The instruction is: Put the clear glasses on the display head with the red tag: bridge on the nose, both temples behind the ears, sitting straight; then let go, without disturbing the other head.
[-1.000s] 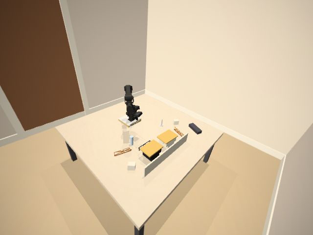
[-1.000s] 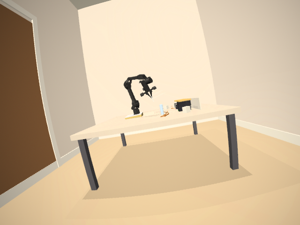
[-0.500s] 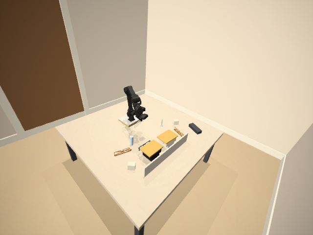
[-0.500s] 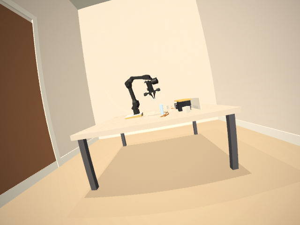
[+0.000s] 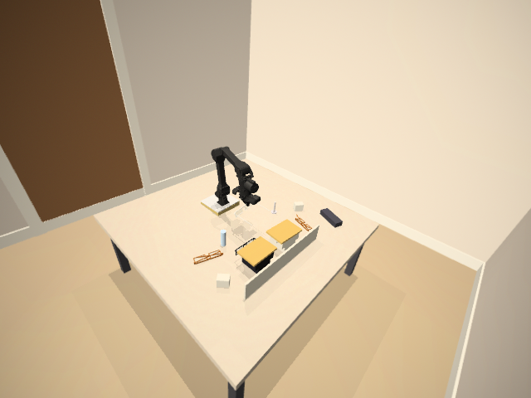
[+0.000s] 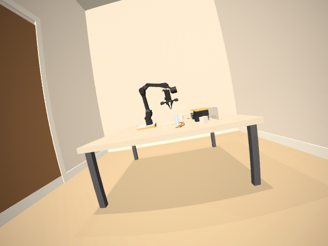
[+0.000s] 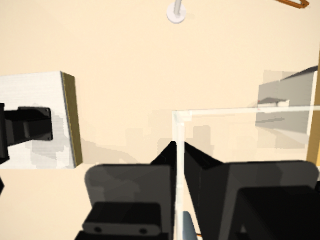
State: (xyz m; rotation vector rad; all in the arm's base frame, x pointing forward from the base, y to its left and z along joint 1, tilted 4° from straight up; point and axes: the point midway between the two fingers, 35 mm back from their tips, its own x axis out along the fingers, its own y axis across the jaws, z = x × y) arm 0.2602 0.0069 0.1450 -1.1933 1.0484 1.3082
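The gripper [image 5: 248, 204] [image 6: 170, 109] [image 7: 179, 146] is shut on the clear glasses [image 7: 178, 131] and holds them above the table, between the arm's base and the heads. In the wrist view one thin bar of them runs down between the fingertips and a temple reaches right, across the picture of the pale head. The pale head [image 5: 285, 243] [image 7: 296, 92] has an orange top and bears the red tag; the tag cannot be made out. The other head [image 5: 257, 263] [image 6: 201, 115] is black with an orange top and has dark glasses [image 5: 245, 245] at its face.
A grey panel [image 5: 280, 266] stands behind the heads. A light blue cylinder [image 5: 222, 238] [image 6: 176, 119] and orange-brown glasses [image 5: 207, 257] [image 6: 180, 124] are near the black head. A small stand [image 5: 274, 211] [image 7: 176, 13], a white cube [image 5: 299, 206], more brown glasses [image 5: 302, 223] and a dark case [image 5: 331, 217] are beyond.
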